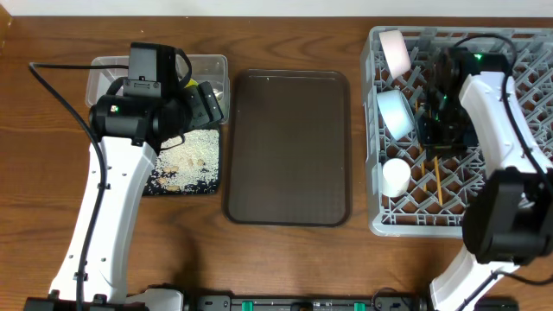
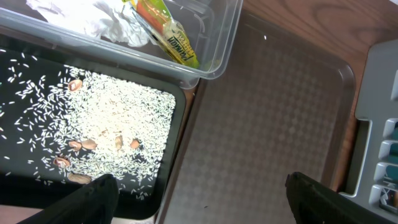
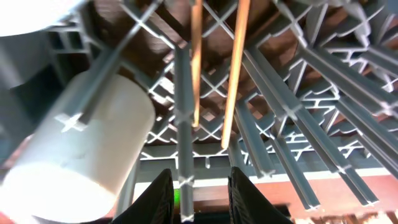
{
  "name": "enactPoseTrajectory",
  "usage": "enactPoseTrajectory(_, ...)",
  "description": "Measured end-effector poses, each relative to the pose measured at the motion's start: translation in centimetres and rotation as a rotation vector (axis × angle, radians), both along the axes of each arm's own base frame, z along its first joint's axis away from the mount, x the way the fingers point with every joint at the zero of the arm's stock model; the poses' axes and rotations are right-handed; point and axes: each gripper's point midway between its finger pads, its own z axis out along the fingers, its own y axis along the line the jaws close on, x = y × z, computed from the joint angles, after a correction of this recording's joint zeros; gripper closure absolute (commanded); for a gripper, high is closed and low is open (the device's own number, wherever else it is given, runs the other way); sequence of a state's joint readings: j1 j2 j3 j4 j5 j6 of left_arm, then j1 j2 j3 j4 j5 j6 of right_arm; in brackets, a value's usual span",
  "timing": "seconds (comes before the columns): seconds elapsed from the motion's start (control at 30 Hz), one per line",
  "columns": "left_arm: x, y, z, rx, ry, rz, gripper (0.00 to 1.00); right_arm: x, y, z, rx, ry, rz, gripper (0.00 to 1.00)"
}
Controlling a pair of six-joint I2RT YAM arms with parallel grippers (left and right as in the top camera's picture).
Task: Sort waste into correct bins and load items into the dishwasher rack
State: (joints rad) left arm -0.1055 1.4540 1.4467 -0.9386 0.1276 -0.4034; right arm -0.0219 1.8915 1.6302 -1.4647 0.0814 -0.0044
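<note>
Wooden table [image 1: 285, 259], sorting seemingly near done: chopsticks [image 3: 236, 68] lie in the dishwasher rack [image 1: 415, 226] at right. Right gripper [image 3: 198, 190] sits over them, jaws slightly parted, empty. Left gripper [image 2: 202, 194] gapes empty above the rice [image 2: 118, 118]. Next, probably lift both clear.

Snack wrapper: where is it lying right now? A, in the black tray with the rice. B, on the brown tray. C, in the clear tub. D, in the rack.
C: the left wrist view shows the wrapper inside the tub next to the tissue, while the black tray holds only rice and a few brown scraps.
</note>
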Motion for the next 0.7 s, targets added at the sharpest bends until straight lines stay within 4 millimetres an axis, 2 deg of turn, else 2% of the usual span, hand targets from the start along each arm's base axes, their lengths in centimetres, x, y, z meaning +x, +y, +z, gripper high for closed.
enactPoseTrajectory(0.13, 0.0, 0.0, 0.0, 0.000, 0.000, 0.000, 0.11, 0.4, 1.5, 3.3, 0.061, -0.139, 0.048, 0.67)
enactPoseTrajectory(0.27, 0.0, 0.0, 0.0, 0.000, 0.000, 0.000, 0.11, 0.3, 3.4, 8.8, 0.108, -0.352, 0.125, 0.64)
enactPoseTrajectory(0.3, 0.0, 0.0, 0.0, 0.000, 0.000, 0.000, 0.11, 0.2, 3.8, 10.0, 0.113, -0.402, 0.142, 0.58)
enactPoseTrajectory(0.33, 0.0, 0.0, 0.0, 0.000, 0.000, 0.000, 0.11, -0.2, 4.3, 11.7, 0.118, -0.467, 0.163, 0.10)
enactPoseTrajectory(0.37, 0.0, 0.0, 0.0, 0.000, 0.000, 0.000, 0.11, -0.4, 4.7, 12.8, 0.121, -0.507, 0.180, 0.01)
enactPoseTrajectory(0.47, 0.0, 0.0, 0.0, 0.000, 0.000, 0.000, 0.11, -2.2, 6.2, 17.2, 0.146, -0.673, 0.240, 0.01)
enactPoseTrajectory(0.57, 0.0, 0.0, 0.0, 0.000, 0.000, 0.000, 0.11, -4.4, 7.0, 20.2, 0.163, -0.782, 0.277, 0.01)
enactPoseTrajectory(0.7, 0.0, 0.0, 0.0, 0.000, 0.000, 0.000, 0.11, -8.0, 6.7, 22.3, 0.166, -0.852, 0.289, 0.01)
